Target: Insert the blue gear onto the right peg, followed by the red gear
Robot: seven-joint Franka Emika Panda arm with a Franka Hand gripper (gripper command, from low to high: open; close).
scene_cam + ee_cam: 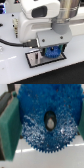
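A: Start big. White desk (12, 67), glossy, carrying a grey plate (34, 61) with a black border. The arm's pale body fills the exterior view from 12 o'clock down to centre.

B: And the hand (52, 50)?

A: Low over the plate, at about 3 o'clock of it in the exterior view. It is pinching the blue gear (46, 118). In the wrist view a greenish finger pad (10, 126) presses the gear's rim on one side; the opposite pad is only a sliver at the frame edge.

B: So the gear sits where?

A: Between the fingers, flat face toward the wrist camera, hanging just above the plate. Bright blue, speckled finish, fine teeth round the rim, round centre hole.

B: The relation that matters?

A: Hole to peg. Through the bore, something small and pale with a dark top (49, 119) shows near the centre, a touch toward 3 o'clock. I'd guess that's the right peg seen end on, its long axis pointing straight up at the hand. If so, the gear lies directly above it and the coming move is a plain descent. I can't tell whether the peg has entered the bore yet.

B: Red gear?

A: Not visible in either view. Smallest item noted: a black cable (15, 43) running in from 9 o'clock.
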